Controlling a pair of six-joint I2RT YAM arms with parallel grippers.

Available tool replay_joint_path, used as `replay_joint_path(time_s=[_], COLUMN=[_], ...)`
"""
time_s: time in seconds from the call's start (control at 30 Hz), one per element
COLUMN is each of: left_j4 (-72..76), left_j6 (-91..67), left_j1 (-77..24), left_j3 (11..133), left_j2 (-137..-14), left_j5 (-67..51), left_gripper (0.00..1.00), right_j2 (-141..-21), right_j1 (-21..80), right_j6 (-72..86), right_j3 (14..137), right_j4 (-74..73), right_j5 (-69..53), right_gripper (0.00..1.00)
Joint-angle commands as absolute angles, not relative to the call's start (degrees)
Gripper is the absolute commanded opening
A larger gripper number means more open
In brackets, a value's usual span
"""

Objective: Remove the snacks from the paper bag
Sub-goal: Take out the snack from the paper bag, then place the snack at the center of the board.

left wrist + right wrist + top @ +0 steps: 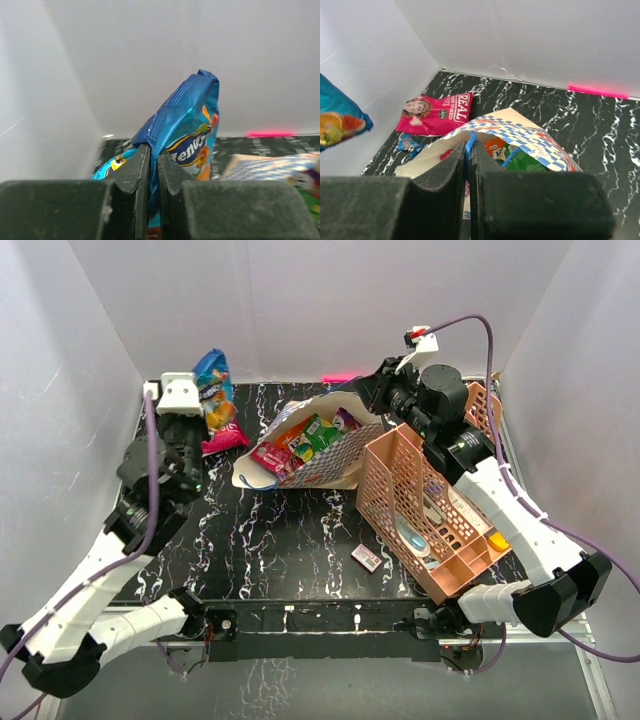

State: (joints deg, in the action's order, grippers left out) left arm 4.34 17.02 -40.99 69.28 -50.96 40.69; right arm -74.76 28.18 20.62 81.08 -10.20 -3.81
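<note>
White walls [350, 300] enclose a black marbled tabletop [300, 530]. The left claw [154, 152] is clamped on the blue chip bag [187, 120], held upright near the far-left corner. The right claw [468, 149] is pinched on the paper bag [525, 135] rim, propping its mouth open. One pink bag [437, 114] lies outside; several packs [312, 435] lie inside. Step judged: depositing the chip bag. Next: release beside the pink bag, then reach inside.

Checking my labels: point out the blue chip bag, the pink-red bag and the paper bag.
blue chip bag [186, 125], left wrist view, on its crinkled blue upper part.
pink-red bag [440, 115], right wrist view, on the middle of its printed front.
paper bag [335, 465], top external view, on its checkered side wall.
</note>
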Motion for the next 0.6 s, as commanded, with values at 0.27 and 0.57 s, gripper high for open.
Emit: replay_joint_path(time_s=[0.27, 0.57], left_j4=[-1.78, -23.92], left_j6=[0.88, -34.49], left_j1=[-24.12, -17.94], left_j3=[64.83, 60.44], left_j2=[-60.71, -59.04], left_j5=[55.22, 46.71], left_gripper=[0.0, 0.0], right_j2=[-68.85, -68.6], right_j1=[28.21, 28.2], right_j6=[18.46, 16.95], right_j3=[79.81, 79.96], right_j4=[-6.83, -7.2], right_j5=[4.09, 4.17], right_gripper=[0.07, 0.08])
